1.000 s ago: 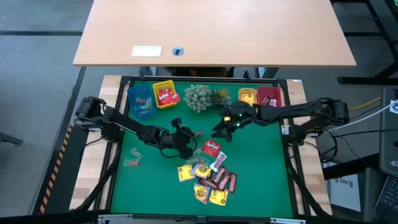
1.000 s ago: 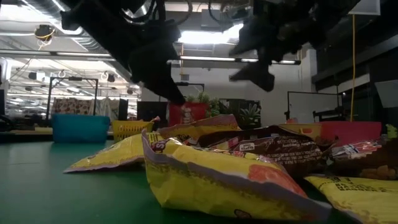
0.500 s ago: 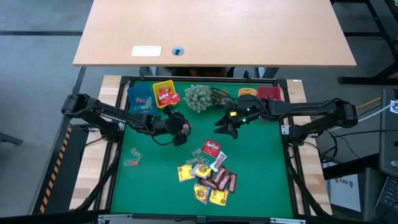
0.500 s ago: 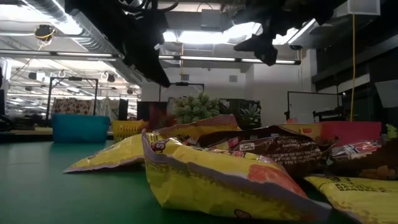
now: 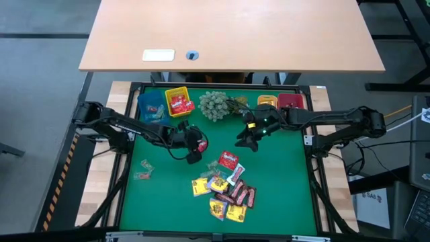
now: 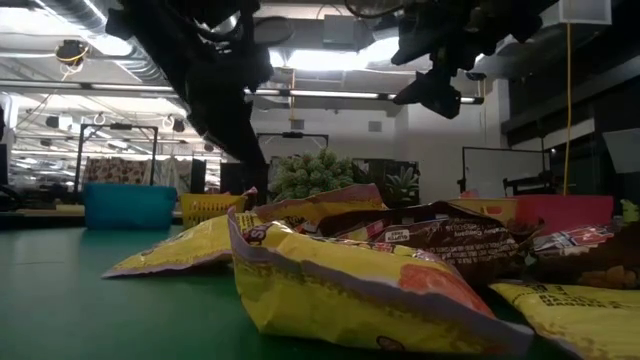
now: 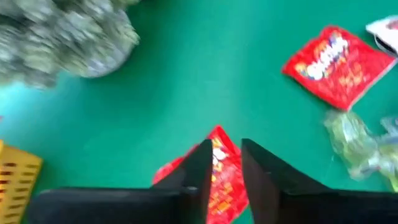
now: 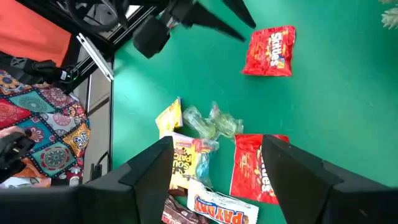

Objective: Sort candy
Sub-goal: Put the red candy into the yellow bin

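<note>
I see a green mat [image 5: 282, 195] with bins along its far edge, a wooden desk [image 5: 232, 33] beyond it, and an open hall behind. The candy pile [image 5: 225, 188] lies near-side of the plant cluster [image 5: 216, 104] (my landmark). The left gripper [image 5: 196, 143] hovers just near-left of the plant, fingers slightly parted above a loose red packet [image 7: 214, 180]. The right gripper [image 5: 245, 138] hangs near-right of the plant, spread wide, holding nothing.

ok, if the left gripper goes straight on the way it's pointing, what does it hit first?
Most likely the red packet, which shows right past the tips of the left gripper on the green mat. Depth is unclear, so I can't tell whether they already touch.
</note>
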Motion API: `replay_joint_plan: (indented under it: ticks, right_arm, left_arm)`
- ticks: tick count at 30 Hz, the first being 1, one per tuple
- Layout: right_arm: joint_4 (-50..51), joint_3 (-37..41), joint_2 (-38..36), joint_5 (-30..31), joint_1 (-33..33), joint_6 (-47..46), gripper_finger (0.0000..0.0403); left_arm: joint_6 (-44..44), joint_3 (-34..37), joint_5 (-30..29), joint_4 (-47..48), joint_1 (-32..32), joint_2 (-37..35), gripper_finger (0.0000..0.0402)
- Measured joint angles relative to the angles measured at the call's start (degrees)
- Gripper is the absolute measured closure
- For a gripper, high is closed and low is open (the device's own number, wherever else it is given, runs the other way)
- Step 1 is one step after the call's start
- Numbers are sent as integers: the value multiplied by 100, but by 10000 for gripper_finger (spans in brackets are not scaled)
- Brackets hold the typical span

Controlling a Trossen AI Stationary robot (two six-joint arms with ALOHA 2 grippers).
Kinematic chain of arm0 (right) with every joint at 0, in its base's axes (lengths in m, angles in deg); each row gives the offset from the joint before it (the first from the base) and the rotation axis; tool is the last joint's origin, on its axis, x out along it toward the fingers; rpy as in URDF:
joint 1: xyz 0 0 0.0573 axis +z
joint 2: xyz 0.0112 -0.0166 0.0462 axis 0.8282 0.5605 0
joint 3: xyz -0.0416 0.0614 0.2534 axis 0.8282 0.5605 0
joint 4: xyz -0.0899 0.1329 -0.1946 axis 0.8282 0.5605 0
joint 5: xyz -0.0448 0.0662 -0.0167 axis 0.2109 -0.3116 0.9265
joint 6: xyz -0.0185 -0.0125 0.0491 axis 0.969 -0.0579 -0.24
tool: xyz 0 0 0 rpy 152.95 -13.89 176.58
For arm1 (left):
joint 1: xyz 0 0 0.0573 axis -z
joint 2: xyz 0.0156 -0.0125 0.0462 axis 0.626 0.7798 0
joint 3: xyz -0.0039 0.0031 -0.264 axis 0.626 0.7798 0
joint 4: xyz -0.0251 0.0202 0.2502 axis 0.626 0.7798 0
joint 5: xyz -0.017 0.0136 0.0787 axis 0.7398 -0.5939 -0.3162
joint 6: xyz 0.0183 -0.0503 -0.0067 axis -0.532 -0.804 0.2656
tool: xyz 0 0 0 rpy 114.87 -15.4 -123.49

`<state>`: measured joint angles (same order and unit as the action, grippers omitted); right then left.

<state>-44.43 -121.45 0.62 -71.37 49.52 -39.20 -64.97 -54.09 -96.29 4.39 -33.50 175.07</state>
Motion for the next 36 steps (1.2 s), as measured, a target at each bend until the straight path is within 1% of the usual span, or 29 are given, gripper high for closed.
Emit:
replay_joint_plan:
  ticks: [3,5,8,10,15,23,26,28,36]
  right_arm:
    - [17,0,0,0,0,0,158]
    - [31,0,1,0,0,0,158]
    - [46,0,2,0,0,0,158]
    - [50,0,2,0,0,0,158]
    - [84,0,2,0,0,0,158]
    - [83,0,2,0,0,0,158]
    - [83,0,4,0,0,0,158]
    - [83,0,4,0,0,0,158]
    - [83,0,4,0,0,0,158]
  left_arm:
    - [-4,1,225,17,0,200,284]
    - [-39,4,182,16,15,374,258]
    - [-42,4,103,43,5,667,232]
    - [-42,4,119,60,0,840,224]
    - [121,4,423,66,11,1150,221]
    - [185,-31,321,-49,-13,1541,221]
    - [186,-35,313,-73,-11,1607,232]
    - [187,-35,312,-86,-11,1616,250]
    - [212,-5,294,-427,-17,1585,365]
